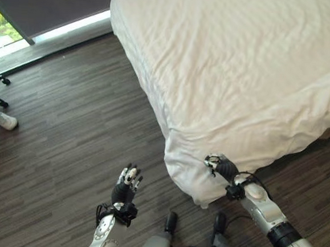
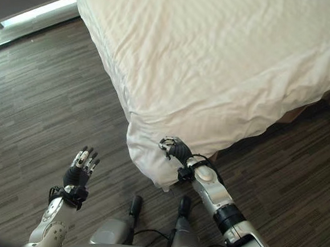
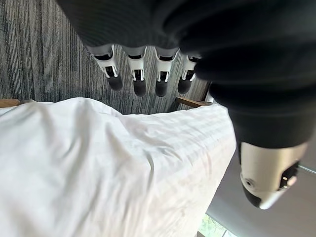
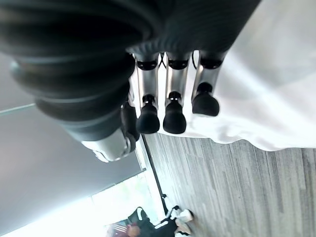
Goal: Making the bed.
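Bed [image 1: 261, 68] fills the upper right of both eye views, covered by a white sheet [image 2: 226, 77] with fine woven stripes and soft wrinkles; the cloth hangs off the near corner in a loose rounded fold almost to the floor. Dark wood-grain plank floor [image 1: 67, 127] all around. Right hand [image 1: 219, 165] sits against the hanging corner of the sheet, fingers bent and not clamped on the cloth, thumb closed against the index finger; whether the tips touch the fabric I cannot tell. Left hand [image 1: 127, 183] hovers over bare floor left of that corner, well apart from the bed, fingers straight and spread, holding nothing. Left wrist view gives the straight fingers [image 3: 139, 81] in a row above the sheet's rumpled surface and a wooden bed frame edge [image 3: 190, 102] poking out beneath it. Right wrist view shows dark rounded fingertips [image 4: 174, 116] next to the sheet's drooping hem, plus a window and a person [image 4: 131, 229] far off. Left eye view also has a shoe [image 1: 2, 120] at the left edge.
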Controlling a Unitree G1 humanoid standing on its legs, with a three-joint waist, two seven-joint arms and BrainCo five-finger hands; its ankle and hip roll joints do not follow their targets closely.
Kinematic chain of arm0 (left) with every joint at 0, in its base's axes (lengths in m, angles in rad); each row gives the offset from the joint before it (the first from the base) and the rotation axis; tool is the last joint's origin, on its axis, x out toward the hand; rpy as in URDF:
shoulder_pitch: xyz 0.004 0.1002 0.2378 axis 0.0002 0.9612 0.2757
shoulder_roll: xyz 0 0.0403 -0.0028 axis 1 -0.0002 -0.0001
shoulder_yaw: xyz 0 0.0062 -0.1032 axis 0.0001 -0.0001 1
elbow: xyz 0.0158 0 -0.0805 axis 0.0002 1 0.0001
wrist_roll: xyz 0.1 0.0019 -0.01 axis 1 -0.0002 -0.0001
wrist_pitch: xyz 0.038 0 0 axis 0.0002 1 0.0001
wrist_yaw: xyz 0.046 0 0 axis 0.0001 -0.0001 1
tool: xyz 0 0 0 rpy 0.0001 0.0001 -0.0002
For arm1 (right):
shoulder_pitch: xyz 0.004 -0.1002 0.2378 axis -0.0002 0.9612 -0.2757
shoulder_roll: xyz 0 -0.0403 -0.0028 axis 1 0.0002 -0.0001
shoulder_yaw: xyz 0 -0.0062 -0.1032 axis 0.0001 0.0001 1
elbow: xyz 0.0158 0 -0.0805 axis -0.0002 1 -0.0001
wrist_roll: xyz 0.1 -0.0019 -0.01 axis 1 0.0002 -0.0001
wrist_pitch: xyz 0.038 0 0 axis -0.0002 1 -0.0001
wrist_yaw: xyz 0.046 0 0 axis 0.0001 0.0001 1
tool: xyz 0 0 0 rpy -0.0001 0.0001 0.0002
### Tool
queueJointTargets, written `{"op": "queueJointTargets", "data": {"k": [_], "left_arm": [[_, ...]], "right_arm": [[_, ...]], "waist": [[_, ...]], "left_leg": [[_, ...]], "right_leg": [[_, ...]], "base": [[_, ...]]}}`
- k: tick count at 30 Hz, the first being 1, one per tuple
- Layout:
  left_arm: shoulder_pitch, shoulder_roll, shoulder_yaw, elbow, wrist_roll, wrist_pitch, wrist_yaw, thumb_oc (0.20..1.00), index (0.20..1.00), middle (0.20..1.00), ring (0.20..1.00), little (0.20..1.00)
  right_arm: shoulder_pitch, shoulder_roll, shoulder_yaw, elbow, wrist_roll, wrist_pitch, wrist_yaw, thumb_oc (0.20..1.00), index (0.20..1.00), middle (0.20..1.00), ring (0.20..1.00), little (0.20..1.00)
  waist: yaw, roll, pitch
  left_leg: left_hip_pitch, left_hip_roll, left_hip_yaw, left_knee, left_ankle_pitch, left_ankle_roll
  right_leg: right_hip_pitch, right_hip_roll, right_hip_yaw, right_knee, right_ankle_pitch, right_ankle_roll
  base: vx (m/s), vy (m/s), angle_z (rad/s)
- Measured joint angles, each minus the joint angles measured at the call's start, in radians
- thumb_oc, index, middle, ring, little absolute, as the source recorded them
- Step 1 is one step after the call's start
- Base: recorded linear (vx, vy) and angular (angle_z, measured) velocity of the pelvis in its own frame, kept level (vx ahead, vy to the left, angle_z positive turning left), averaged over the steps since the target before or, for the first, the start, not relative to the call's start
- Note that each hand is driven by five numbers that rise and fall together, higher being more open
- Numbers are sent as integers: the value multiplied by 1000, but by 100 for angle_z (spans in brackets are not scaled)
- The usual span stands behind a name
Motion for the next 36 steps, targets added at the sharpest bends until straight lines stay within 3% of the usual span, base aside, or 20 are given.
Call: {"op": "queueJointTargets", "data": {"k": [5, 7, 11, 13, 14, 17, 20, 22, 25, 26, 28, 30, 31, 36], "left_arm": [[-58, -2, -31, 38, 0, -9, 1, 1000, 1000, 1000, 1000, 1000], [-82, -2, -40, 53, 0, -8, 1, 1000, 1000, 1000, 1000, 1000], [-83, -1, -38, 56, 0, -7, 1, 1000, 1000, 1000, 1000, 1000], [-77, -1, -31, 56, 0, -7, 1, 1000, 1000, 1000, 1000, 1000], [-71, -1, -23, 56, 1, -5, 0, 1000, 1000, 1000, 1000, 1000], [-71, 1, 16, 54, 2, 3, -3, 1000, 1000, 1000, 1000, 1000], [-72, 11, 52, 46, 3, 4, -5, 1000, 1000, 1000, 1000, 1000], [-78, 21, 54, 37, 7, 6, -6, 1000, 1000, 1000, 1000, 1000], [-83, 39, 58, 14, 24, 5, -3, 1000, 1000, 1000, 1000, 1000], [-83, 40, 61, 11, 25, 5, 0, 1000, 1000, 1000, 1000, 1000], [-72, 40, 75, 6, 63, 3, 29, 1000, 1000, 1000, 1000, 1000], [-52, 34, 76, 7, 85, 4, 47, 1000, 1000, 1000, 1000, 1000], [-43, 26, 67, 7, 110, 6, 48, 1000, 1000, 1000, 1000, 1000], [-34, 2, -17, 11, 143, 26, 27, 1000, 1000, 1000, 1000, 1000]], "right_arm": [[-60, 74, -6, 200, 1, -2, -38, 200, 200, 200, 200, 200], [-78, 98, -15, 337, -56, -40, -38, 200, 200, 200, 200, 200], [-18, 126, -51, 494, -121, -14, -60, 200, 200, 200, 200, 200], [6, 131, -147, 672, -129, 18, -89, 200, 200, 200, 200, 200], [91, 111, -276, 773, -136, 14, -100, 200, 200, 200, 200, 200], [247, 35, -450, 882, -148, 34, -130, 200, 200, 200, 200, 200], [331, -48, -515, 914, -148, 43, -171, 200, 200, 200, 200, 200], [352, -73, -663, 896, -118, 40, -190, 200, 200, 200, 200, 200], [383, -105, -772, 769, -32, -4, -279, 200, 200, 200, 200, 200], [383, -102, -799, 735, -17, -22, -303, 1000, 1000, 1000, 1000, 1000], [438, -30, -861, 394, 31, -72, -406, 1000, 1000, 1000, 1000, 1000], [512, 32, -841, 49, -4, -83, -461, 1000, 1000, 1000, 1000, 1000], [546, 62, -795, -136, -69, -125, -467, 1000, 1000, 1000, 1000, 1000], [558, 115, -643, -201, -168, -132, -435, 1000, 1000, 1000, 1000, 1000]], "waist": [[21, 13, 23], [26, 14, 29], [29, 14, 33], [29, 15, 34], [25, 12, 36], [6, 5, 40], [-42, -13, 48], [-71, -21, 52], [-95, -30, 46], [-94, -32, 45], [-130, -33, 40], [-144, -25, 27], [-153, -16, 8], [-167, -37, -95]], "left_leg": [[-1, -2, -1, 0, -3, -3], [-2, 1, -3, 0, -5, -6], [-3, -1, -22, 0, -7, -9], [-4, -3, -24, 0, -8, -8], [-2, -5, -25, 0, -9, -6], [9, -10, -25, 0, -13, 0], [21, -11, -20, 0, -15, 4], [35, -9, -21, 0, -17, 3], [45, -6, -1, -3, -24, 9], [47, -3, 6, -5, -25, 9], [74, -4, 15, 0, -27, 10], [102, 1, 37, 0, -36, 9], [126, 7, 50, 0, -44, 12], [157, 6, 62, -1, -58, 10]], "right_leg": [[1, 6, -7, 0, -1, -4], [1, 5, -12, 0, -8, 1], [6, 3, -18, 0, -18, 4], [7, -2, -20, 0, -19, 5], [11, -4, -23, 0, -22, 9], [21, -9, -22, 0, -24, 12], [32, -9, -19, 0, -25, 14], [45, -8, -15, -1, -26, 15], [46, -7, 4, -1, -24, 13], [43, -5, 13, -1, -22, 11], [63, 2, 25, 1, -20, 11], [80, 8, 44, 1, -21, 10], [100, 8, 50, 1, -24, 8], [122, 13, 65, 4, -32, 8]], "base": [[-3, 0, 1], [33, -22, 5], [51, -7, 10], [65, -4, 5], [80, 9, 3], [59, 12, 2], [50, 12, -5], [38, 15, -6], [38, 11, -17], [45, 32, -20], [49, 38, -20], [51, 25, -30], [37, 25, -29], [25, 9, -9]]}}
